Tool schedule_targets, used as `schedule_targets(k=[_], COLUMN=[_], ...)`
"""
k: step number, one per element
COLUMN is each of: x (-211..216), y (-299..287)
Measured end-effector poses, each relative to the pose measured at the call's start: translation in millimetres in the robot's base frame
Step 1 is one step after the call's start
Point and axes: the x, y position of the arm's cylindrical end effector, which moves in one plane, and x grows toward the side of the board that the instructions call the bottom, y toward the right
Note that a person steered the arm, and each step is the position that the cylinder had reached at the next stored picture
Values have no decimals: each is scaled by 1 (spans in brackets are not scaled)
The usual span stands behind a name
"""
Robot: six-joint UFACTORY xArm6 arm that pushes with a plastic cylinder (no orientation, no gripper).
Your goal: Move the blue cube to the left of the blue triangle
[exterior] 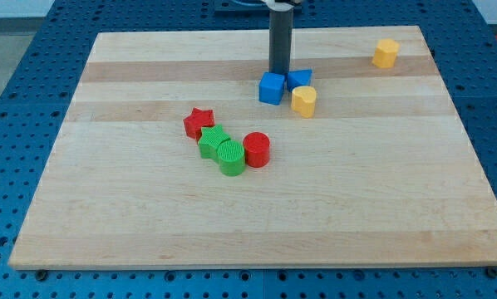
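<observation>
The blue cube (271, 88) sits on the wooden board (149, 216) above the view's centre. The blue triangle (299, 79) lies right beside it, on the cube's right and slightly higher in the view, touching or nearly touching it. My dark rod comes down from the view's top. My tip (279, 72) stands low, just behind the two blue blocks, at the gap between them, close to both. A yellow heart-shaped block (304, 100) sits just below the triangle.
A yellow block (386, 53) lies near the board's top right corner. Left of centre is a cluster: a red star (199, 122), a green star (213, 141), a green cylinder (230, 157) and a red cylinder (256, 149).
</observation>
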Motion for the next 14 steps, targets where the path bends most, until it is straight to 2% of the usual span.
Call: schedule_targets(k=[1, 2, 3, 5, 7, 9, 14], x=[-4, -31, -27, 43, 53, 53, 61], y=[0, -16, -46, -71, -67, -29, -25])
